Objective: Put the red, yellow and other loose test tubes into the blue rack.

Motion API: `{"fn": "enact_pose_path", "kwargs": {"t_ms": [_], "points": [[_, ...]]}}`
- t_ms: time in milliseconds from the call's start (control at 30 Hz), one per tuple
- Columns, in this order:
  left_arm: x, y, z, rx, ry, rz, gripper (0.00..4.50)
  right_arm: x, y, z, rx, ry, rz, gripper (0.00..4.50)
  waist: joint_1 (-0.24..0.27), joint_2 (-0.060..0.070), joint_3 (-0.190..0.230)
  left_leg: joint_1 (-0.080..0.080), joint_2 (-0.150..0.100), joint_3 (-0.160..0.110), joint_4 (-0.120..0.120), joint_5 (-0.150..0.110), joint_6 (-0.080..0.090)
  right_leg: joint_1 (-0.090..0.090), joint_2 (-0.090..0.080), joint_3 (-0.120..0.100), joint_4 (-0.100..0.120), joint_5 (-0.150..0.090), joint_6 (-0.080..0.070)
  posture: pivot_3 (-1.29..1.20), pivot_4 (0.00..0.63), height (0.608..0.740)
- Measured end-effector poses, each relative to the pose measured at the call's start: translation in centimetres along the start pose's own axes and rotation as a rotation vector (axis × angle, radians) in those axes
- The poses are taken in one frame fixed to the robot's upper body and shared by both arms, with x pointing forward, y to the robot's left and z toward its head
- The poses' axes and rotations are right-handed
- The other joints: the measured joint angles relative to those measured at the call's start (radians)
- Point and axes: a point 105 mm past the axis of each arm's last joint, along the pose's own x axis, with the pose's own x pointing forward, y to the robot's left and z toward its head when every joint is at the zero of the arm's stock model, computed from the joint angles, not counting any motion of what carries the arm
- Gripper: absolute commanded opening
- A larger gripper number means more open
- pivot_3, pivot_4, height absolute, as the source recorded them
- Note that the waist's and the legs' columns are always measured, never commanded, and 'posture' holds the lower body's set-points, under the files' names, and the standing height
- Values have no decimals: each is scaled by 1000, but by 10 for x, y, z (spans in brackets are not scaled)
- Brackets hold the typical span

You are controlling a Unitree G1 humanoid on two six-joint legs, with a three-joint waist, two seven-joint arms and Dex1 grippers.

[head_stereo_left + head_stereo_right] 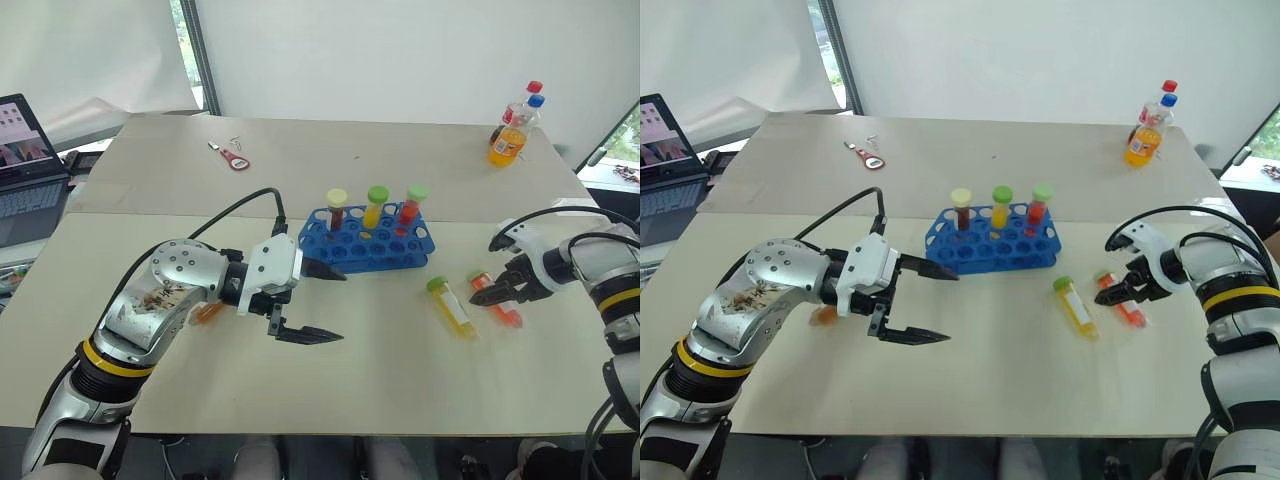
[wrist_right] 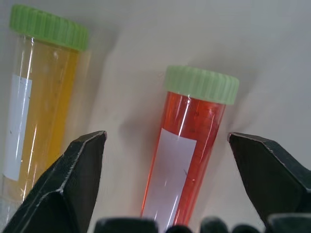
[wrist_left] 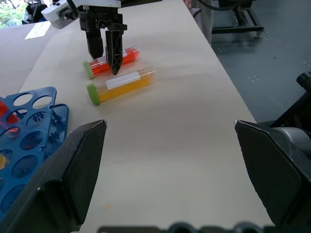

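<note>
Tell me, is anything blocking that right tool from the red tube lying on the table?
No. The right tool hangs open straight over the red tube, nothing between; the yellow tube lies alongside.

Pale beige worktop [image 1: 330,370], seam across the middle. White wall [image 1: 400,50] behind. Laptop [image 1: 25,160] open at left. Window strip [image 1: 185,50] upper left; grey floor [image 3: 272,53].
</note>
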Motion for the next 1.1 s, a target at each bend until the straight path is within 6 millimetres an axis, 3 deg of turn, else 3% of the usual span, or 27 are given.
{"fn": "enact_pose_path", "kwargs": {"t_ms": [233, 467, 633, 767, 867, 967, 1100], "points": [[2, 1, 0, 14, -1, 5, 4500, 0, -5, -2, 12, 22, -2, 1026, 0, 0, 0, 0, 0, 0, 0, 0, 0, 0, 0, 0, 0, 0, 0, 0, 150, 740], [1, 3, -6, -5, 11, -7, 4500, -12, -5, 7, 19, -66, -8, 963, 1, 1, 0, 0, 0, 0, 0, 0, -1, 0, 0, 0, 0, 0, 0, 0, 150, 740], [-3, 10, -9, -30, 10, 11, 4500, -49, -8, 26, 14, -383, -114, 962, 4, 2, 0, -2, 0, -1, 0, 1, -1, 0, 0, -1, -1, 0, 0, 0, 150, 740], [-12, 23, -6, -53, -8, 83, 4500, -63, 27, 55, -13, -805, -170, 962, -1, 2, 0, -2, 0, -3, 0, 2, -4, -1, 1, 0, 1, 0, 1, 0, 150, 740], [-14, 26, -5, -83, -26, 106, 4500, -71, 55, 75, 0, -1026, -214, 961, -3, 3, 0, -2, 0, -3, 0, 3, -6, -1, 1, 0, 2, 0, 1, 0, 150, 740], [-16, 28, -6, -104, -28, 127, 4500, -76, 74, 92, 18, -1172, -259, 961, -1, 3, 0, -1, 0, -4, 0, 3, -6, -1, 1, 0, 2, 0, 1, 0, 150, 740], [-16, 30, -7, -119, -26, 144, 4500, -69, 77, 104, 29, -1256, -344, 961, 3, 3, 0, -3, -2, -5, 0, 3, -5, 0, 1, 0, 1, 0, 1, 0, 150, 740]]}}
